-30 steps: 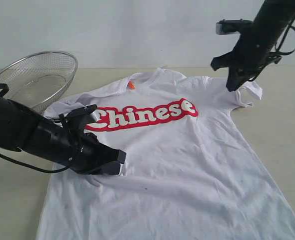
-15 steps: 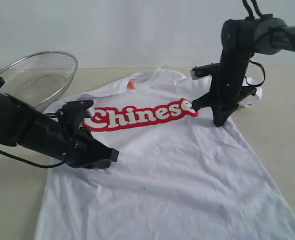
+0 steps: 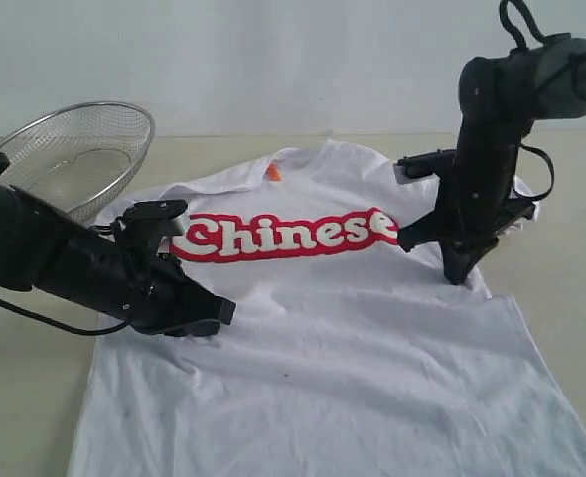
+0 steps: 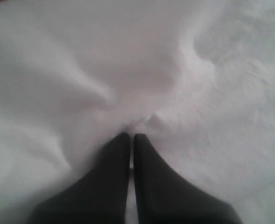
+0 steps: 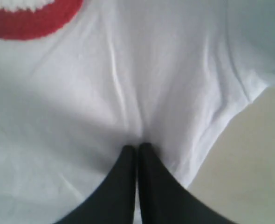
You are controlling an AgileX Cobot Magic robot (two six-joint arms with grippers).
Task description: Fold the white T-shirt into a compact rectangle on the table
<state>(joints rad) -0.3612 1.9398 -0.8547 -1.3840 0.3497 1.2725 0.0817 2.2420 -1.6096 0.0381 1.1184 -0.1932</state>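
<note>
Soft, creased white T-shirt — round wire-mesh basket beside

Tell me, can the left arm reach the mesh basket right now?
Probably yes: the basket sits right beside it, nothing between, though the left end effector is shut on the white T-shirt.

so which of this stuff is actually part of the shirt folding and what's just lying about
In the job:
- white T-shirt, spread front up
- table under it
- left tool and right tool, each closed with cloth puckered at its tip

Just lying about:
- wire-mesh basket, on the table past the shirt's left sleeve
</note>
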